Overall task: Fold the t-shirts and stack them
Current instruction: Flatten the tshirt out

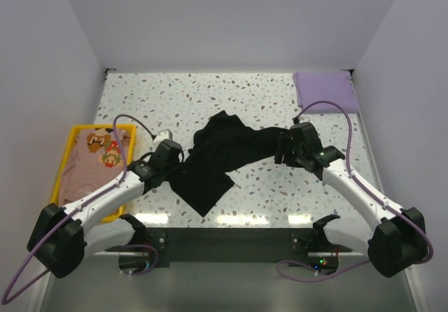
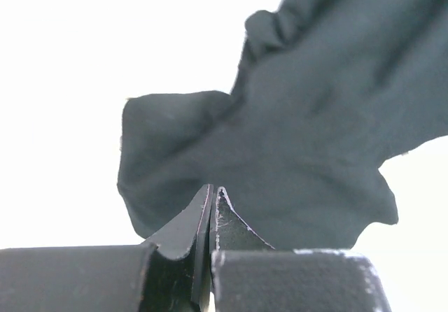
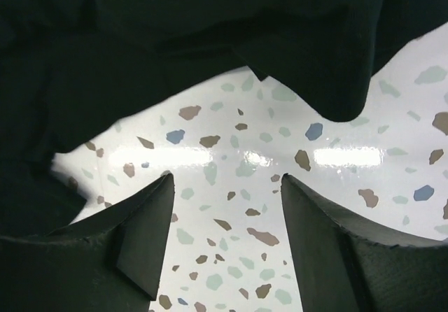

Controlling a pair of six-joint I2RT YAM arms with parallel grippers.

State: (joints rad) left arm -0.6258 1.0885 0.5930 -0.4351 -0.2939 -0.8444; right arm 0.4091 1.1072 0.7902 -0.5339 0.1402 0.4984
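The large black t-shirt (image 1: 224, 154) lies crumpled mid-table, stretched in a band from front left to back right. My left gripper (image 1: 178, 154) is at its left edge; in the left wrist view its jaws (image 2: 213, 189) are shut and empty above the black cloth (image 2: 315, 116). My right gripper (image 1: 281, 147) is at the shirt's right end, open and empty (image 3: 224, 179) over bare table, with the shirt's edge (image 3: 140, 32) just beyond the fingertips. The lavender shirt (image 1: 325, 89) lies folded at the back right corner. The peach printed shirt (image 1: 94, 161) lies in a tray.
The yellow tray (image 1: 87, 128) stands at the table's left edge beside my left arm. White walls close in the table on the left, right and back. Purple cables loop above both arms.
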